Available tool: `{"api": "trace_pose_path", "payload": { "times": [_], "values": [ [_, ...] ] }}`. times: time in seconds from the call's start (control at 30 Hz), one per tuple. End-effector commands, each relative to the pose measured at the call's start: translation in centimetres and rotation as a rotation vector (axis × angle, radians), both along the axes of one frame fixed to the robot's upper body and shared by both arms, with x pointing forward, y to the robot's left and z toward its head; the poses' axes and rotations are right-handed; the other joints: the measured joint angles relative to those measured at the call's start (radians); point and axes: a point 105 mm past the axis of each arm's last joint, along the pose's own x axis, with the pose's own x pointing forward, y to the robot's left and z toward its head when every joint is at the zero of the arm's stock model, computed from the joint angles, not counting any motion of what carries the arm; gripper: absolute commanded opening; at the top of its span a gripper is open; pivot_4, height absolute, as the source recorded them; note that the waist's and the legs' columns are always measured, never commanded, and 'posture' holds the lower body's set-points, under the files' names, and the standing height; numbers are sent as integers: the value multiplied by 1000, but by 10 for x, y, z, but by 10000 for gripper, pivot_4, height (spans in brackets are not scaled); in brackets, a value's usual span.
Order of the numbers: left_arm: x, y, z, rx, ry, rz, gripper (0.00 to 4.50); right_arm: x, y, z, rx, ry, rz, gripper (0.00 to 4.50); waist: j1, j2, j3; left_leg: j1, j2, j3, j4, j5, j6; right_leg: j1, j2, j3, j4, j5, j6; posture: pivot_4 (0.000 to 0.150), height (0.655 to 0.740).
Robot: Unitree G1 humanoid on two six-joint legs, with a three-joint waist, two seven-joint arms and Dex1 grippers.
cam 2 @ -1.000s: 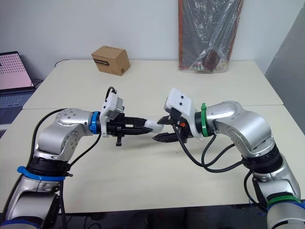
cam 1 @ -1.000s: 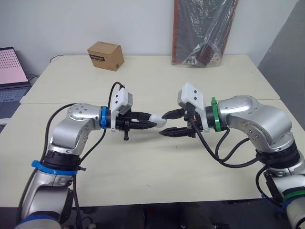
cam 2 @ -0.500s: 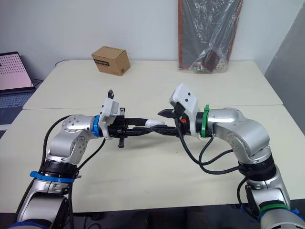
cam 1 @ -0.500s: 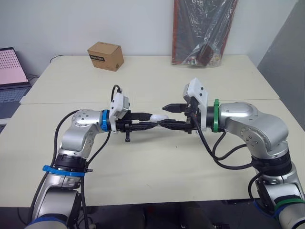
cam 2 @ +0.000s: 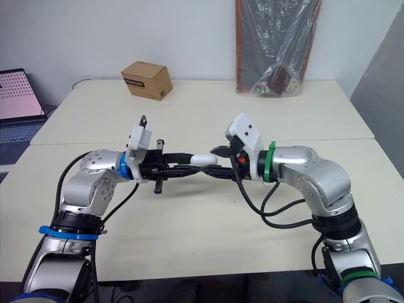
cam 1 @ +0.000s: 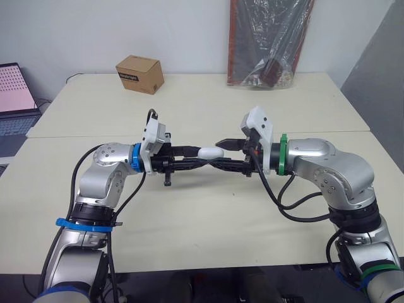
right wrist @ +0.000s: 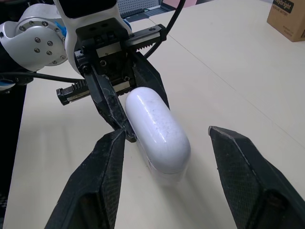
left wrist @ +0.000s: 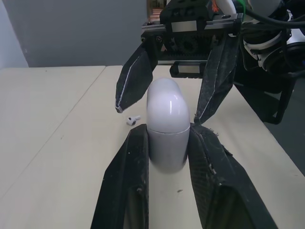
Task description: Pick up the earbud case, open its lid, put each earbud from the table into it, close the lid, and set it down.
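Note:
The white earbud case [cam 1: 209,152], its lid closed, is held above the table with my left gripper [cam 1: 199,158] shut on its lower half. In the left wrist view the case [left wrist: 165,124] stands between my own fingers [left wrist: 126,176]. My right gripper [cam 1: 221,154] is open, its black fingers [left wrist: 135,78] straddling the lid end of the case without touching it. The right wrist view has the case [right wrist: 157,129] lying between those spread fingers [right wrist: 102,181]. One white earbud [left wrist: 132,118] lies on the table beneath the grippers.
A cardboard box [cam 1: 139,73] sits at the table's far left. A plastic bag of dark items [cam 1: 268,44] leans against the wall at the far right. A laptop [cam 1: 16,88] stands off the table's left edge.
My left gripper has lifted the case slightly and turned it level. The right gripper has slid in until its open fingers bracket the case's lid end.

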Motion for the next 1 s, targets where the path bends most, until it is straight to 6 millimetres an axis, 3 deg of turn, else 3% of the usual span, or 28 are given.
{"api": "trace_pose_path", "payload": {
  "times": [0.03, 0.5, 1.0],
  "values": [
    [-7, 0, 14, -12, -56, -30, 7858, 2, 0, 7, 10, -35, -6, 28549, 0, 0, 0, 0, 0, 0, 0, 0, 0, 0, 0, 0, 0, 0, 0, 1500, 7400],
    [-12, 4, 10, 5, -50, -34, 7858, 6, -2, 7, 13, -25, -13, 28549, 0, 0, 0, 0, 0, 0, 0, 0, 0, 0, 0, 0, 0, 0, 0, 1500, 7400],
    [-20, 5, -5, 33, -35, -45, 7858, 8, 0, 21, 76, -20, 1, 28549, 0, 0, 0, 0, 0, 0, 0, 0, 0, 0, 0, 0, 0, 0, 0, 1500, 7400]
  ]
}}
